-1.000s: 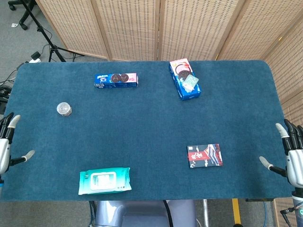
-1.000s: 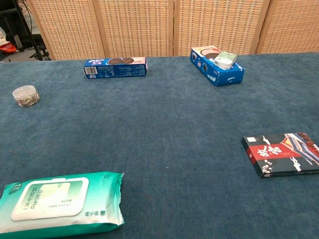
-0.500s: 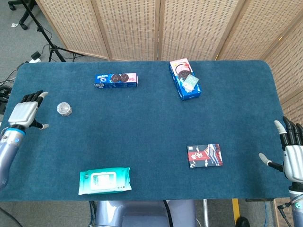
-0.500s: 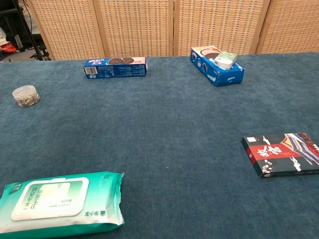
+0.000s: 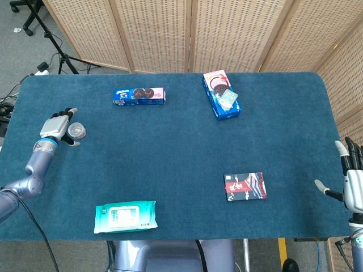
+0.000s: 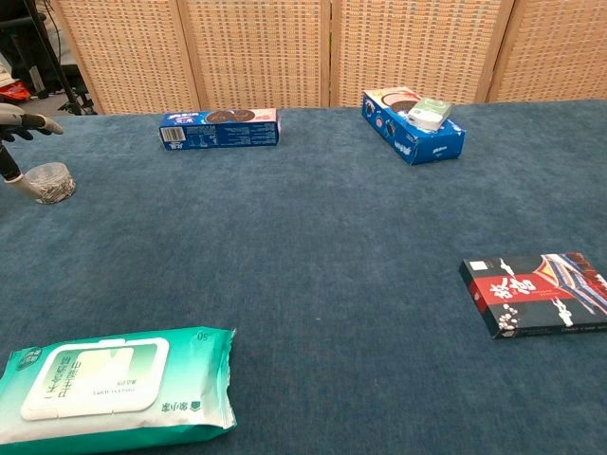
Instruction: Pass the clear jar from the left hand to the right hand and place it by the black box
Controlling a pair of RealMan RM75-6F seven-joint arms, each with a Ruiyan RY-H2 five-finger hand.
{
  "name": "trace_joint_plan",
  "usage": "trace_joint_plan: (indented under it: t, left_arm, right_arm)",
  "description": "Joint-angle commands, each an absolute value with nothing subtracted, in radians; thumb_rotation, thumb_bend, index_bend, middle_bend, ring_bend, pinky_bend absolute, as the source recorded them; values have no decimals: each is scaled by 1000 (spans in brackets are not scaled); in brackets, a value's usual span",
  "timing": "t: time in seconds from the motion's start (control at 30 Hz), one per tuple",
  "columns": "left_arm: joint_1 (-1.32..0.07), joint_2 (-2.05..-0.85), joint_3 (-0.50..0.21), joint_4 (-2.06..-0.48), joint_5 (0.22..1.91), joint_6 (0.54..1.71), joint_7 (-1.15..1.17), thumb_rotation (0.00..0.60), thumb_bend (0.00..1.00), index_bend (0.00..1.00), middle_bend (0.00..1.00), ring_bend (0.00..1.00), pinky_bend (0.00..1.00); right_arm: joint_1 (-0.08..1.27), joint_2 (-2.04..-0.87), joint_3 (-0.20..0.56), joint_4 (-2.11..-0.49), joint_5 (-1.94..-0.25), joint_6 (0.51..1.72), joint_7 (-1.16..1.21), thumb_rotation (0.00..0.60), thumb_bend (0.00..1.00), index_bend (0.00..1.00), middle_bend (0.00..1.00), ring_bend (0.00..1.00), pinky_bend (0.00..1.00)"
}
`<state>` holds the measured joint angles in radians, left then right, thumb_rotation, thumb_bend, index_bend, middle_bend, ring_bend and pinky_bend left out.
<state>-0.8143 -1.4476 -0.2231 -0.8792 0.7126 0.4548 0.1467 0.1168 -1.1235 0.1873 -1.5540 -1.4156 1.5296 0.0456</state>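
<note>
The clear jar [image 5: 77,131] stands upright on the blue counter [image 5: 170,164] at about 9 o'clock, its round lid facing up and its long axis vertical; its contents are too small to make out. The left robot hand [image 5: 55,127] sits just beside it on the outer side, fingers spread around the jar. From the chest view the thumb and a finger [image 6: 28,121] bracket the jar [image 6: 49,182] without clearly closing on it, so the hand reads as open and holding nothing.

The right robot hand [image 5: 351,181] hangs off the counter's edge at about 4 o'clock, fingers apart and empty.

The black box [image 5: 245,186] lies flat at about 4 o'clock, well apart from the jar, with a red panel of white characters too small to read. A blue cookie box [image 5: 139,96] lies at 11 o'clock, long side running left to right. A second blue box [image 5: 221,94] lies at 1 o'clock. A green pack of wipes [image 5: 125,216] sits at 7 o'clock, with "50" printed on it in the chest view.

Half a second ago the left robot hand was farther out toward the counter's edge; it has moved in to the jar. The jar itself has not shifted.
</note>
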Motion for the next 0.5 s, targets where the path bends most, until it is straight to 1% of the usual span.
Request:
trace_joint_plan:
  t: [0.03, 0.07, 0.13, 0.2, 0.3, 0.37, 0.5]
  left_arm:
    - [-852, -1497, -193, -813, 606, 448, 202, 600, 63, 0, 0, 0, 174]
    - [-856, -1504, -190, -806, 589, 451, 208, 600, 90, 9, 13, 15, 222]
    - [-861, -1517, -188, -797, 566, 464, 219, 600, 163, 111, 115, 114, 331]
    - [-866, -1538, -180, -787, 542, 504, 247, 600, 237, 286, 275, 260, 452]
    - [-869, -1555, -173, -786, 508, 538, 286, 600, 261, 382, 353, 355, 528]
    - [-871, -1558, -174, -793, 491, 558, 305, 600, 285, 415, 379, 388, 551]
    - [-869, -1554, -181, -814, 482, 584, 317, 600, 364, 499, 440, 450, 600]
  right_arm:
    - [116, -1122, 188, -1555, -1415, 1529, 49, 600, 0, 0, 0, 0, 0]
    - [116, -1121, 188, -1555, -1415, 1530, 52, 600, 0, 0, 0, 0, 0]
    - [115, -1120, 188, -1556, -1415, 1532, 55, 600, 0, 0, 0, 0, 0]
    - [113, -1119, 189, -1556, -1415, 1535, 58, 600, 0, 0, 0, 0, 0]
    - [112, -1116, 189, -1557, -1416, 1536, 64, 600, 0, 0, 0, 0, 0]
    - [110, -1114, 189, -1559, -1416, 1537, 70, 600, 0, 0, 0, 0, 0]
    - [109, -1111, 189, -1559, -1416, 1538, 78, 600, 0, 0, 0, 0, 0]
